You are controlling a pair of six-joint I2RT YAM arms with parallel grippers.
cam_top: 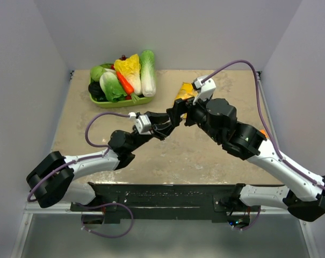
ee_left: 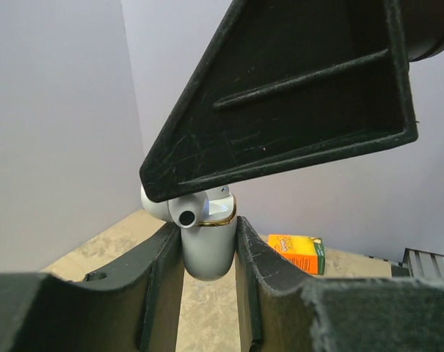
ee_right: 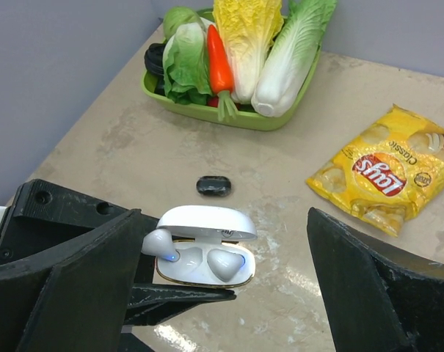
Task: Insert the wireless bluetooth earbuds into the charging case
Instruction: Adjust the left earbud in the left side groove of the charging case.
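Right hand [ee_right: 225, 227] straddles open charging case [ee_right: 205, 253]; chip bag [ee_right: 387, 169], vegetable tray [ee_right: 280, 121] beyond.

White-and-black left arm [cam_top: 89, 159], matching right arm [cam_top: 277, 164], looping purple cables [cam_top: 87, 133], scuffed matte-black pincer fingers [ee_left: 295, 103]

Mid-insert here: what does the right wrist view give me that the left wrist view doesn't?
Only right wrist: a look from above into the sockets of the white, gold-rimmed charging case, a small dark rounded object, possibly another earbud, a green tray of toy vegetables and a yellow crisp bag.
Only left wrist: an orange cardboard box.
Both: that case, lid up, held in the left tool, with a white earbud poking out at its edge.
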